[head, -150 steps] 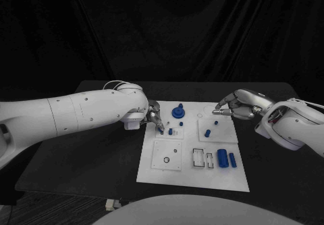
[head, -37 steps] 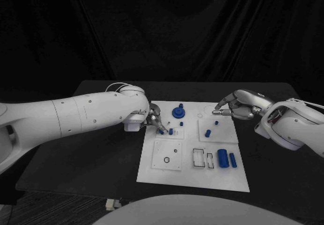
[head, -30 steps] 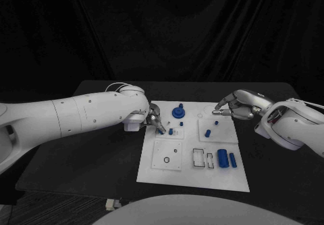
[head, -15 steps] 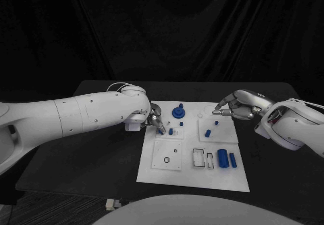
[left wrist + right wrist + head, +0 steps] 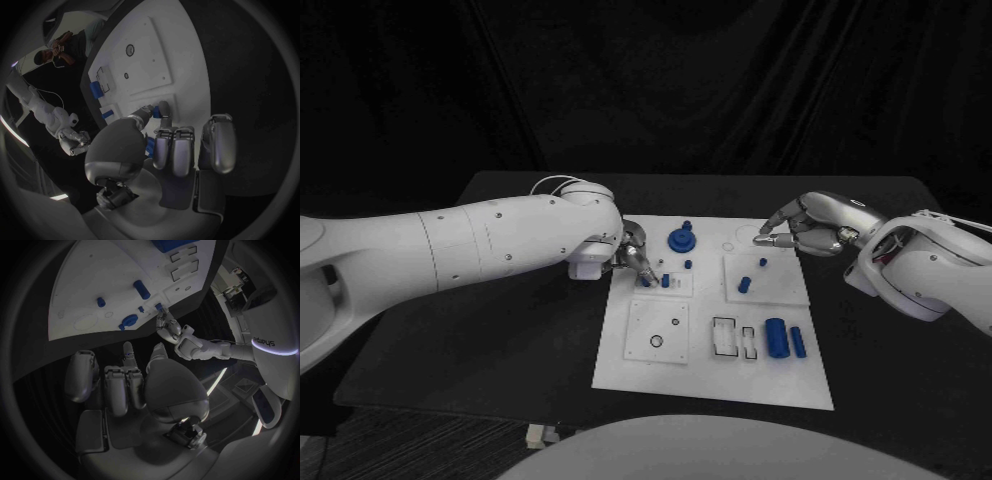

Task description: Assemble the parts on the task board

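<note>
Left hand (image 5: 629,255) pinches a small upright blue peg (image 5: 645,281) directly beneath its fingers, over the white plastic task board (image 5: 711,375); right hand (image 5: 805,228) waits farther off, fingers curled.

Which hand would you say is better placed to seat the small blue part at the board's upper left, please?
Probably the left. The left hand already has its fingertips at the small blue part on the task board. The right hand hovers at the board's far right corner, away from that part.
</note>
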Controlling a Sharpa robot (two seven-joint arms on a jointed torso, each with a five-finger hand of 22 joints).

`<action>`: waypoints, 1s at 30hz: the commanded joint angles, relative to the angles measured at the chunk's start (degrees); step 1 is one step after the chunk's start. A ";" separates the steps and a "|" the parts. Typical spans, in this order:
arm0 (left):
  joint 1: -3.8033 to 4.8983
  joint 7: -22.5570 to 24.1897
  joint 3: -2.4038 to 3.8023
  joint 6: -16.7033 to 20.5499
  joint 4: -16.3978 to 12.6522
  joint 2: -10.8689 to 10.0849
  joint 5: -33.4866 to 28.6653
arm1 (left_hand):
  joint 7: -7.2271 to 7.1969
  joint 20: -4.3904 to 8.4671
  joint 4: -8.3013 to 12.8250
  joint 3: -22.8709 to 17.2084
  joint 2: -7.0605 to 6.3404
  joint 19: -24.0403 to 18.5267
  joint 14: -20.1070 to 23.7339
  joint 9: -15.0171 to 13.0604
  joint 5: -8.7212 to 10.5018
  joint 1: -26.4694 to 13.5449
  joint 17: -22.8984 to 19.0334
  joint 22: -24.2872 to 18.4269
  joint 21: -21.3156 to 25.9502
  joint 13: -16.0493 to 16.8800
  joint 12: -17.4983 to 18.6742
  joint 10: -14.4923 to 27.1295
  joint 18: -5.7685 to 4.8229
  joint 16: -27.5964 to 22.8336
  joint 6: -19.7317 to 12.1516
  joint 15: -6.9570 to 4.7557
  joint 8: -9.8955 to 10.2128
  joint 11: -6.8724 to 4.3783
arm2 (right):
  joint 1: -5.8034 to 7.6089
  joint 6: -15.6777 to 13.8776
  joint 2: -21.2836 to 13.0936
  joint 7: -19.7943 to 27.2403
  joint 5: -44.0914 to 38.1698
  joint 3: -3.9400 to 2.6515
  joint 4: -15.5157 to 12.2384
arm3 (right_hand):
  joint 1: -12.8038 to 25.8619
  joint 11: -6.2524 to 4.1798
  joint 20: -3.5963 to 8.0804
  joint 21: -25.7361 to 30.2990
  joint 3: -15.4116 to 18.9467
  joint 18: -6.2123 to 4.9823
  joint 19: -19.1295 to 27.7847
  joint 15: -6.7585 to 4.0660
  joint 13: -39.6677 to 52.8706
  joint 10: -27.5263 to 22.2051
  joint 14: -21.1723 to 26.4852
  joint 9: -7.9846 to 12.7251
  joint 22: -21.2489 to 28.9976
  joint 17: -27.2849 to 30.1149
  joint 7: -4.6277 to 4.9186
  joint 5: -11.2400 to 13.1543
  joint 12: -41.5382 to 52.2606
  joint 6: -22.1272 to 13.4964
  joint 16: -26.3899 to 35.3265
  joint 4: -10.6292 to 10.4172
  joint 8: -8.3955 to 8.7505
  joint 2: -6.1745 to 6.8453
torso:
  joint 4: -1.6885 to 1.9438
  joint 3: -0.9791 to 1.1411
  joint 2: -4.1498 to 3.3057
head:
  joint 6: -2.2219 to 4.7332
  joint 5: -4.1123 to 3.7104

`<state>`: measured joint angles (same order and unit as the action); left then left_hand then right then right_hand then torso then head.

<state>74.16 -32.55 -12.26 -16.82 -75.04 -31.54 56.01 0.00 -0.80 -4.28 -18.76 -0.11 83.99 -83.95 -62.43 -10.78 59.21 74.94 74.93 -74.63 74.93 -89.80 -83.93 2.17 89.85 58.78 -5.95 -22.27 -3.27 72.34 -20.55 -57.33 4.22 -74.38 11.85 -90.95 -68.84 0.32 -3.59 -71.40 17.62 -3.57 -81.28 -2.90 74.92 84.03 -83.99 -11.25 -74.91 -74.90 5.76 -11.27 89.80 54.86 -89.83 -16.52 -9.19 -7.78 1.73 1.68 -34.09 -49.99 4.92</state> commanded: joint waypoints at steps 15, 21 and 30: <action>-0.14 0.23 0.03 -1.52 0.44 0.43 -0.18 | 0.79 0.19 -2.56 2.68 -0.05 0.24 -6.05 0.33 2.76 -2.69 15.06 10.85 0.53 15.07 -0.20 -6.07 0.94 0.15 -0.21 0.03 1.39 0.01 | -0.15 0.52 0.08 -0.50 -0.11 -0.03 0.07 | -0.24 0.45 -0.19 0.25 0.41 -0.52 0.37 0.29 15.08 5.97 -6.01 0.09 -9.65 -15.10 -0.01 -0.20 0.20 0.31 -0.17 -0.03 0.39 -0.37 | 0.01 -0.01 0.02 | -0.01 0.13; -0.15 0.19 0.03 -1.75 0.61 0.57 -0.18 | 0.80 0.18 -2.63 2.85 -0.08 0.29 -6.05 0.26 2.85 -2.76 15.06 10.89 0.43 15.07 -0.20 -6.07 0.92 0.15 -0.19 0.04 1.38 0.02 | -0.17 0.63 0.19 -0.49 -0.11 -0.03 0.15 | -0.24 0.45 -0.19 0.25 0.41 -0.52 0.37 0.29 15.08 5.97 -6.01 0.09 -9.65 -15.10 -0.01 -0.20 0.20 0.31 -0.17 -0.03 0.39 -0.37 | 0.01 -0.01 0.03 | -0.01 0.17; -0.16 0.11 0.04 -2.10 0.96 0.70 -0.18 | 0.69 0.17 -2.45 3.00 -0.03 0.33 -6.05 -0.09 2.76 -2.43 15.06 10.90 0.40 15.07 -0.20 -6.07 0.92 0.15 -0.02 0.02 1.14 -0.03 | -0.22 0.74 0.33 -0.47 -0.11 -0.03 0.25 | -0.24 0.45 -0.19 0.25 0.41 -0.52 0.37 0.29 15.08 5.97 -6.01 0.09 -9.65 -15.10 -0.01 -0.20 0.20 0.31 -0.17 -0.03 0.39 -0.37 | 0.00 -0.01 0.01 | -0.01 0.18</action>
<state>74.13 -32.63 -12.26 -18.11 -74.04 -30.96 56.03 0.53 -0.80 -6.64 -16.06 -0.11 83.98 -83.95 -62.44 -8.14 57.12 74.92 74.92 -74.42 74.93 -89.80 -83.93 2.17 89.85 58.66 -5.94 -21.14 -3.26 72.27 -20.19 -57.00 4.23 -74.38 11.85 -90.71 -68.83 0.32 -3.59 -71.40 17.62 -3.57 -81.28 -2.90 74.92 84.03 -83.99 -11.25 -74.90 -74.90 5.76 -11.27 89.80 54.86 -89.83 -16.52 -9.19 -7.78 1.72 1.66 -34.07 -49.99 5.10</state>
